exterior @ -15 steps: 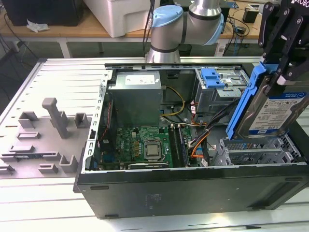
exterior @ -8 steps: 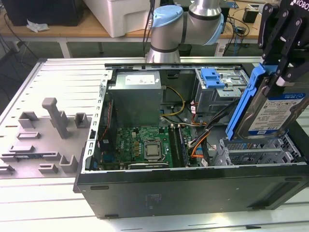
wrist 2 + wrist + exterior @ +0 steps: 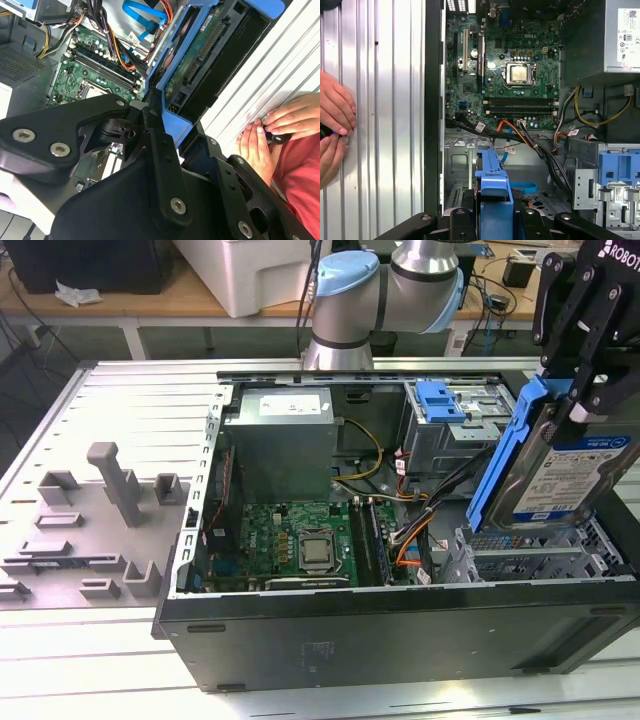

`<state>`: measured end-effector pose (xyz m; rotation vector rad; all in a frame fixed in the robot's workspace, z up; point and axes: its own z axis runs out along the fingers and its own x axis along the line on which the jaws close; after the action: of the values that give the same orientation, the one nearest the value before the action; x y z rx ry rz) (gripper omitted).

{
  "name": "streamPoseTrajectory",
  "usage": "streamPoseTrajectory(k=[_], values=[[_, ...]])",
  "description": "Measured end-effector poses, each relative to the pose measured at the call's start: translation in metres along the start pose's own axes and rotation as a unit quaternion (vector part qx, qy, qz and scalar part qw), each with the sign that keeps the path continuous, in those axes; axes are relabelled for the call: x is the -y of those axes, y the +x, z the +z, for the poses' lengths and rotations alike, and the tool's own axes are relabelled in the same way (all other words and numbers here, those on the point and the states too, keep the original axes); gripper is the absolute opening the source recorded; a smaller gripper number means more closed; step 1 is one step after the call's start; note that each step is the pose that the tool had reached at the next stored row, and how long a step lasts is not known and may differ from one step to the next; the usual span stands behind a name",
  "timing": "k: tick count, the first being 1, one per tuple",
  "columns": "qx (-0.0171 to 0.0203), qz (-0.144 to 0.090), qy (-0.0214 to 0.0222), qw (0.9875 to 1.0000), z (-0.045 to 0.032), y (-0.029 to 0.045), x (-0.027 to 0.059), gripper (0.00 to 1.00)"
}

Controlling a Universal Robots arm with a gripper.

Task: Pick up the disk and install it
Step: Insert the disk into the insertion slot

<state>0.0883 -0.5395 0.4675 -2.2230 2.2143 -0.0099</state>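
The disk [image 3: 565, 475] is a silver drive with a blue-and-white label and a blue carrier frame [image 3: 505, 455]. It hangs tilted on edge over the metal drive cage [image 3: 530, 555] at the exterior view's right end of the open computer case [image 3: 400, 620]. My black gripper [image 3: 575, 380] is shut on its upper part. The second wrist view shows the disk's green circuit-board underside [image 3: 200, 55] and my gripper [image 3: 170, 130] clamped on the blue frame. In the first wrist view the frame's blue edge [image 3: 492, 192] sits between my fingers [image 3: 457, 220], above the case's floor.
Inside the case lie the motherboard [image 3: 290, 535], the grey power-supply box [image 3: 278, 440], bundled cables [image 3: 410, 530] and a light-blue clip [image 3: 440, 400] on the upper bay. A grey fixture plate with blocks [image 3: 90, 520] lies left of the case. A person's hands [image 3: 335, 120] rest on the ribbed table beside it.
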Motion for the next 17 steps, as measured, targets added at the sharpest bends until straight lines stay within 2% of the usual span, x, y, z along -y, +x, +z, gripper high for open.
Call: streamPoseTrajectory(k=[17], values=[[0.0000, 0.000, 0.0000, 1.0000, 0.0063, 0.0001, 0.0000, 0.36]])
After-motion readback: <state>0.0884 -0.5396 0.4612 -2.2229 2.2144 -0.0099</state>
